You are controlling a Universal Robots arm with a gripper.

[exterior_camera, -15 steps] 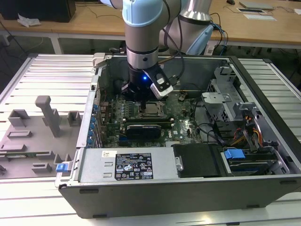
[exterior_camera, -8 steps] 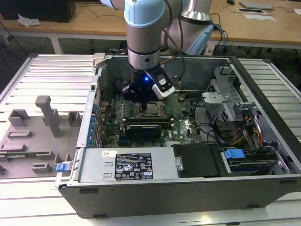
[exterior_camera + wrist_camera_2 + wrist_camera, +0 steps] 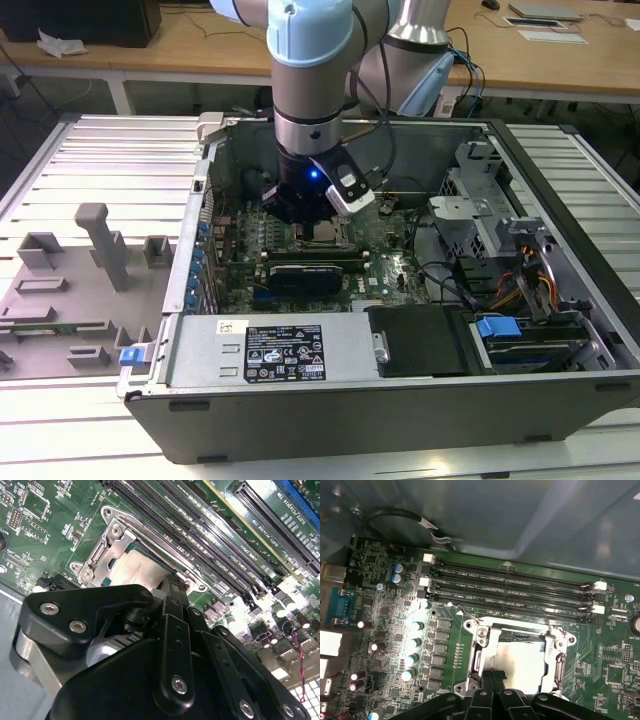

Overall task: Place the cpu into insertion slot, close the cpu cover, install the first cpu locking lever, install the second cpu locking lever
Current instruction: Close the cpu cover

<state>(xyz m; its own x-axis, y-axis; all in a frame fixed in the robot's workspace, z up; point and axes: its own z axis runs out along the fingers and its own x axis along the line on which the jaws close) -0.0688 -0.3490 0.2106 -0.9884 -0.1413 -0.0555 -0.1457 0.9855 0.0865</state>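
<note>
First wrist view: cpu [image 3: 520,660] is seated in insertion slot [image 3: 560,670], with cpu cover [image 3: 516,629] lowered over it. Gripper [image 3: 495,674] fingers are pressed together with nothing held. Locking lever [image 3: 466,615] is judged still unlatched.

Room light is coming down pretty evenly from overhead in the exterior view. The ribbed metal desk [image 3: 90,150] is bouncing it back bright, while the inside of the computer case [image 3: 400,420] is sitting in shade. A little blue lamp [image 3: 313,175] is glowing on the arm. In the first wrist view, the chip [image 3: 520,657] and the capacitors [image 3: 415,630] are blowing out to white. In the second wrist view, glare is washing over the long slots [image 3: 260,500], and the gripper [image 3: 170,592] is showing as a dark mass, with just its screw heads glinting.
</note>
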